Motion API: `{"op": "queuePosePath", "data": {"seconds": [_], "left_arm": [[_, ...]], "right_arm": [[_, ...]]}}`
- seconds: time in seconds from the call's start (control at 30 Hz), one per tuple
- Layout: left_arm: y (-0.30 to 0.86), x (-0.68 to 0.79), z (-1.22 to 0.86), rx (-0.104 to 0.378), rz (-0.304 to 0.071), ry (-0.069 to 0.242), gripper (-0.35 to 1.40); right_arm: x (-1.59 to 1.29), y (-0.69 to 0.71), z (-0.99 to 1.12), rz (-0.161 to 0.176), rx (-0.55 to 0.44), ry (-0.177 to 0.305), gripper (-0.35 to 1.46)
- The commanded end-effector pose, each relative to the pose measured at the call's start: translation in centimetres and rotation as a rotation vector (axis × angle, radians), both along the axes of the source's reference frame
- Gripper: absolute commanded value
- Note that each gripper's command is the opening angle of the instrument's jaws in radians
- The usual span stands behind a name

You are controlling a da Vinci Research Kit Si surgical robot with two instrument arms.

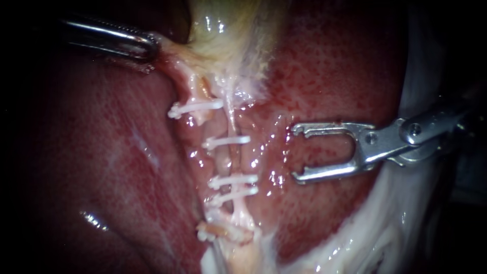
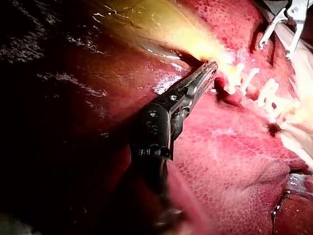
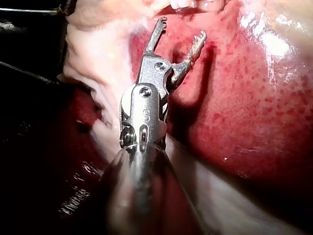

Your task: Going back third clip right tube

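Right tube [image 1: 231, 119], a thin pale strand running down between the dark red liver lobes [image 1: 101, 152], lies at the centre of the endoscope view, below the glistening yellowish gallbladder [image 1: 228, 30]. White plastic clips [image 1: 227, 142] cross the pale strands like rungs. One sits on the right tube just under the gallbladder's neck, and two more lie close together farther down [image 1: 233, 180]. A longer clip sits above these and a cluster below them; I cannot tell which strand those hold.

My right instrument [image 1: 297, 152], a silver tool with two hooked jaws, comes in from the right and hangs over the wet liver surface beside the clips, apart from the tube. Its jaws stand wide apart with nothing between them. The right wrist view shows the same bare gap [image 3: 181, 28], with red liver ahead of the tips. The left wrist view also catches this open fork [image 2: 275, 49], beyond the row of clips.

My left instrument [image 1: 147, 46], slim with long toothed jaws, enters from the upper left. Its jaws are clamped on pale yellowish tissue [image 1: 175, 58] at the gallbladder's lower edge, which is drawn taut toward the tip. In the left wrist view [image 2: 210, 68] the tips are buried in that tissue, just beside the nearest clip.
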State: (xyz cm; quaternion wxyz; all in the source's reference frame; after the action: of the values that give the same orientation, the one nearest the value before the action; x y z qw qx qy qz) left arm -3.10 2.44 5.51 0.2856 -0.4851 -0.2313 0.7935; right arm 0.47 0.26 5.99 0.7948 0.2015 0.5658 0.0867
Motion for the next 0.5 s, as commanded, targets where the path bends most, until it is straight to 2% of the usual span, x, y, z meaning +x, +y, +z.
{"op": "queuePosePath", "data": {"seconds": [0.03, 0.13, 0.27, 0.5], "left_arm": [[-0.02, -0.03, 0.06, -0.002, 0.002, -0.001, -0.35], [-0.07, -0.10, 0.20, -0.004, 0.009, -0.007, -0.35], [-0.13, -0.20, 0.36, 0.007, 0.020, -0.002, -0.35], [-0.15, -0.25, 0.41, 0.013, 0.023, -0.005, -0.35]], "right_arm": [[-0.01, 0.01, -0.01, -0.002, -0.001, 0.001, 0.50], [-0.05, 0.03, -0.04, -0.006, -0.009, 0.004, 0.50], [-0.07, 0.04, -0.06, -0.008, -0.014, 0.006, 0.50], [-0.08, 0.02, -0.08, -0.009, -0.013, 0.006, 0.50]]}}
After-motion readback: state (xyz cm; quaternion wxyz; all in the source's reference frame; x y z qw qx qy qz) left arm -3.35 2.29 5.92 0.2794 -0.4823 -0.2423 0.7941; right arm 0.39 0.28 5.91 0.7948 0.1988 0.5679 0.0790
